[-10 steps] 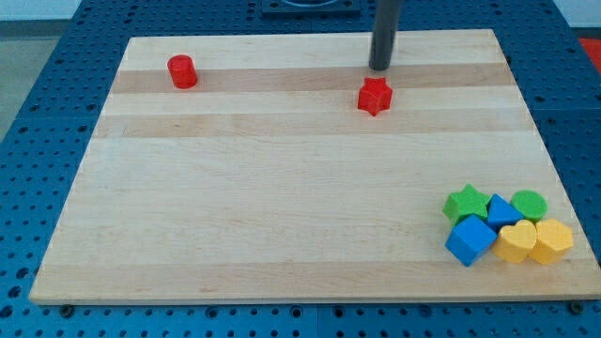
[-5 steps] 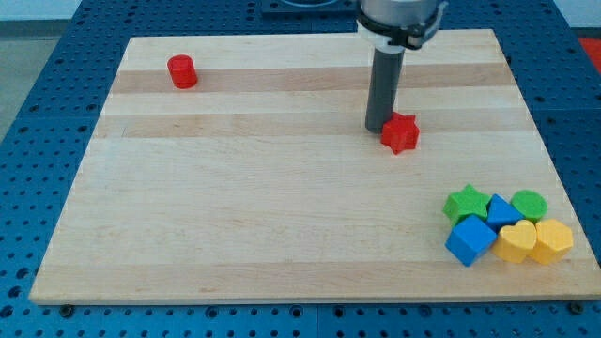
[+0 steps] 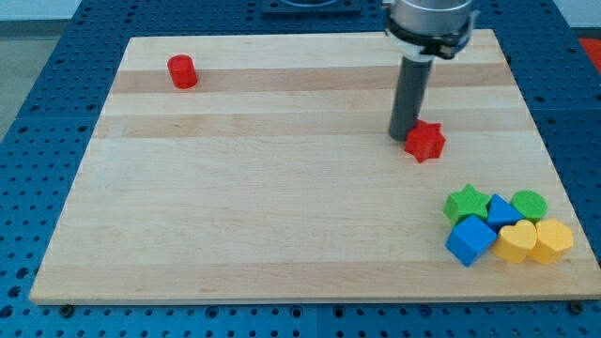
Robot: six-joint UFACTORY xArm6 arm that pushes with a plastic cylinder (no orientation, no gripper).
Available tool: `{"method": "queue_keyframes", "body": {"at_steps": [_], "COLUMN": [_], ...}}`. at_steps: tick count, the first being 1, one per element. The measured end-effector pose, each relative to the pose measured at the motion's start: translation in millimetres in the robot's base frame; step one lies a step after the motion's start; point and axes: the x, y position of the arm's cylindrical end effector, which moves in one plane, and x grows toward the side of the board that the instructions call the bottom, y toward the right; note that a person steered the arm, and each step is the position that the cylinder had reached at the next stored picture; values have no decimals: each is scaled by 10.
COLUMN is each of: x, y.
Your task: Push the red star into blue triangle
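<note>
Touching the red star (image 3: 425, 141) on its upper-left side, my tip (image 3: 402, 137) stands at the end of a straight dark rod; the arm carries no claw, so nothing clenches or releases. The star sits on the view's right half of the wooden desk (image 3: 263, 216), a little above mid-height. It is squat with no clear long axis, and which way its points face cannot be told exactly.

The blue triangle (image 3: 503, 210) lies toward the view's bottom right, apart from the star, with bare wood between them. It is packed into a cluster of six blocks: a green star (image 3: 467, 203) at its left, a green cylinder (image 3: 529, 204) at its right, a blue cube (image 3: 470, 240) below left, a yellow heart (image 3: 516, 241) below, and a yellow hexagon (image 3: 552, 240) beside the heart. The cluster sits near the desk's right and bottom edges.

One red cylinder (image 3: 181, 71) stands alone near the top left corner. That makes eight blocks: two red, two green, two blue, two yellow.
</note>
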Motion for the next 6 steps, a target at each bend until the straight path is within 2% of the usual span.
{"method": "queue_keyframes", "body": {"at_steps": [1,2,4,6], "x": [116,162,-53,489], "y": [350,449,497,625]}}
